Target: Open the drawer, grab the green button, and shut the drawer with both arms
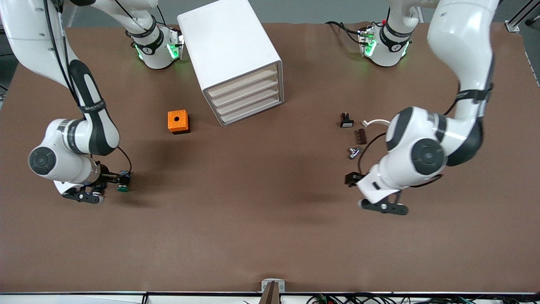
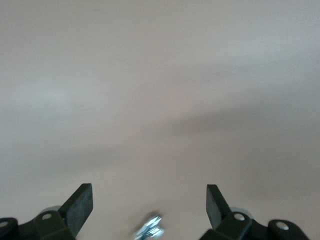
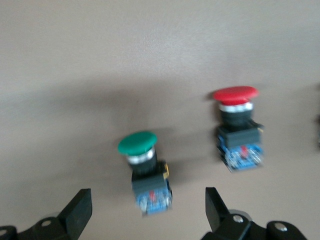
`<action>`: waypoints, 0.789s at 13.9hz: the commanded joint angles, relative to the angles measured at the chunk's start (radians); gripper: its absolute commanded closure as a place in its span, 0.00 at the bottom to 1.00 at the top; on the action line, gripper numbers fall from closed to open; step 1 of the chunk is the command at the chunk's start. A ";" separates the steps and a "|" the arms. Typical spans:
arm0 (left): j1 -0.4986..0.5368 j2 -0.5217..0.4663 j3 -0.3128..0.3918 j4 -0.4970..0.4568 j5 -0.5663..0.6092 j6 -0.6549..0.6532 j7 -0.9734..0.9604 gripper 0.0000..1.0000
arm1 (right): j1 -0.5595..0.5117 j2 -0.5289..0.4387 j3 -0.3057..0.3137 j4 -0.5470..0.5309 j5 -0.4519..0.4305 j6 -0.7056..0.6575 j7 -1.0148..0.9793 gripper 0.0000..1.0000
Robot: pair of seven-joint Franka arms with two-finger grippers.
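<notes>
The white cabinet (image 1: 230, 46) stands at the table's middle, nearer the robots' bases, with all four cream drawer fronts (image 1: 247, 98) shut. The green-capped button (image 1: 122, 188) lies on the table at the right arm's end. In the right wrist view this button (image 3: 139, 144) lies on its side, its blue rear just between my open fingers. My right gripper (image 3: 148, 205) is low over it, also seen in the front view (image 1: 113, 180), and is not closed on it. My left gripper (image 2: 150, 200) is open and empty over bare table at the left arm's end (image 1: 351, 179).
A red-capped button (image 3: 237, 125) lies beside the green one. An orange box (image 1: 178, 121) sits near the cabinet. A black switch (image 1: 346, 121), a white clip (image 1: 375, 122), a brown piece (image 1: 361, 136) and a metal part (image 1: 354, 152) lie by the left arm.
</notes>
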 commanded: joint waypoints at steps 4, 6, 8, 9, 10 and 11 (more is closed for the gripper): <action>0.047 -0.252 0.114 -0.029 0.002 -0.207 0.168 0.00 | -0.023 -0.339 0.014 0.000 0.001 -0.331 -0.014 0.00; 0.071 -0.321 0.116 -0.029 0.004 -0.284 0.183 0.00 | -0.023 -0.404 0.012 0.066 0.001 -0.472 -0.014 0.00; 0.080 -0.383 0.118 -0.030 0.004 -0.353 0.167 0.00 | -0.024 -0.415 0.009 0.181 0.001 -0.610 -0.016 0.00; 0.080 -0.412 0.121 -0.030 0.002 -0.388 0.145 0.00 | -0.029 -0.415 0.006 0.239 0.001 -0.665 -0.020 0.00; 0.077 -0.438 0.122 -0.029 0.004 -0.419 0.080 0.00 | -0.039 -0.415 0.006 0.279 0.001 -0.701 -0.036 0.00; 0.073 -0.459 0.122 -0.029 0.002 -0.447 0.012 0.00 | -0.047 -0.415 0.006 0.320 0.001 -0.729 -0.057 0.00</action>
